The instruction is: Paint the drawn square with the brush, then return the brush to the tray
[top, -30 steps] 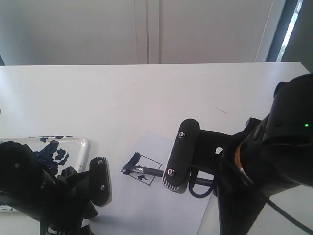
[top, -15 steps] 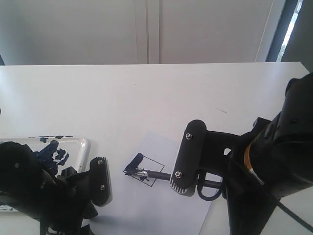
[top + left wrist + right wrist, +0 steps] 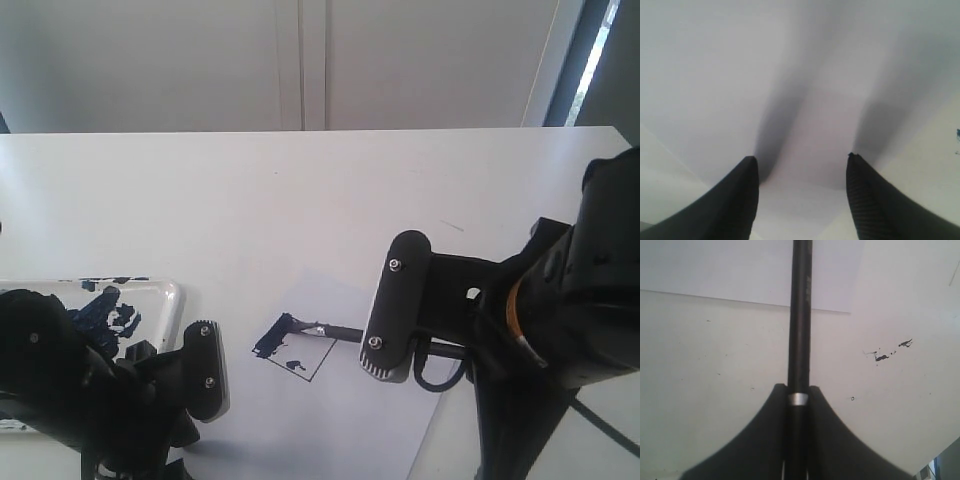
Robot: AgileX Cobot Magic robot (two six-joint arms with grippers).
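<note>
From the outside camera, the white worktop is carrying a white sheet of paper near its front edge. The small tilted square with a thin black outline is sitting on that paper, and part of it is filled with dark blue paint. The long thin black brush is lying low across the square, its tip touching the square's far corner. The right gripper is holding the other end of the brush. The shallow white tray smeared with dark blue paint is sitting by the worktop's left edge, well apart from the square. The left gripper is hanging just beside the tray.

From the left wrist camera, the left gripper is holding its jaws apart with nothing between them.

From the right wrist camera, the right gripper has its jaws clamped on the brush, right at a silver band. The brush is reaching out over the paper.
</note>
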